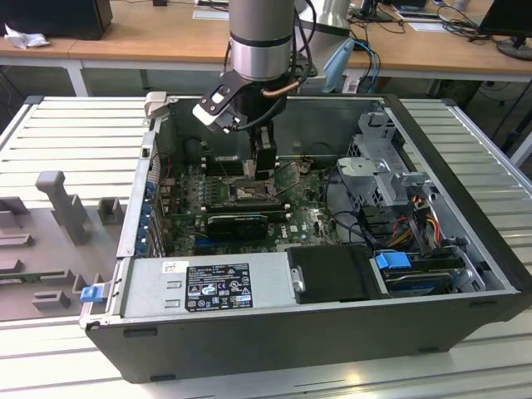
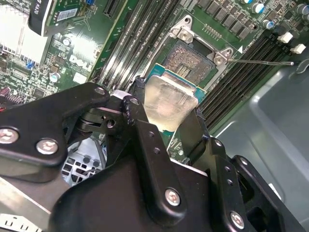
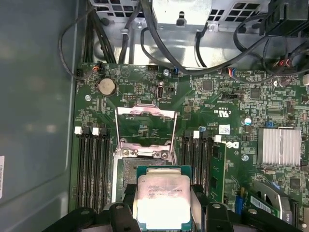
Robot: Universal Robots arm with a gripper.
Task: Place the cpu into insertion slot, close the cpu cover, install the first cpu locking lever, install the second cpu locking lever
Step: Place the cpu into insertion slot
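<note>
My gripper (image 3: pixel 163 205) is shut on the cpu (image 3: pixel 163 193), a flat square chip with a pale metal top and a green edge, gripped by two opposite sides between black fingers (image 3: pixel 200 205). In the second wrist view the cpu (image 2: pixel 170 99) hangs tilted just short of the insertion slot (image 2: pixel 190 58), apart from it. The insertion slot (image 3: pixel 126 171) lies open, partly hidden behind the chip. The cpu cover (image 3: pixel 145 111) stands flipped up at the slot's right side in the exterior view. A thin wire lever (image 2: pixel 260 62) sticks out sideways. In the exterior view the gripper (image 1: pixel 264 166) hovers over the insertion slot (image 1: pixel 248 193).
Memory slots (image 3: pixel 91 169) flank the socket on both sides. A long black module (image 1: pixel 237 223) lies in front of it, with a power supply (image 1: pixel 208 287) nearer. A drive cage (image 1: pixel 382 166) and cables (image 3: pixel 159 43) crowd the exterior view's right. A finned heatsink (image 3: pixel 282 145) sits nearby.
</note>
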